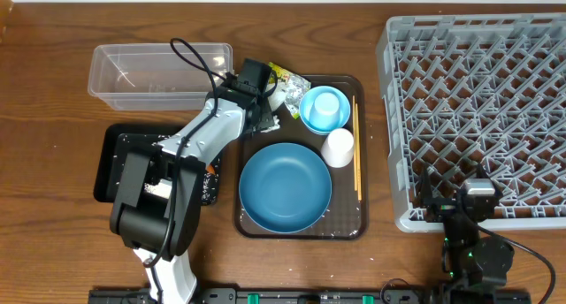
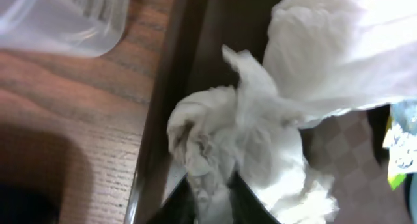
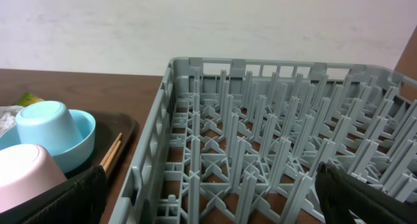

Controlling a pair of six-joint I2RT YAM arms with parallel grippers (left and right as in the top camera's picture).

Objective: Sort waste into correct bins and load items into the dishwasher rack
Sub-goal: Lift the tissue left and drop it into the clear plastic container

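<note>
- Left wrist view shows the left gripper (image 2: 218,201) pinched shut on a crumpled white tissue (image 2: 221,133), at the corner of the brown serving tray (image 2: 163,107).
- Another tissue (image 2: 339,48) touches it. I think a slow, straight lift is best, so only one comes up.
- It must clear the tray rim first.
- The clear tub (image 1: 159,74) sits just beside that corner, with bare table between.
- The right gripper (image 3: 215,195) is wide open by the grey rack (image 3: 260,120), well apart.

Wrapper (image 1: 287,77) print unreadable; no text.
</note>
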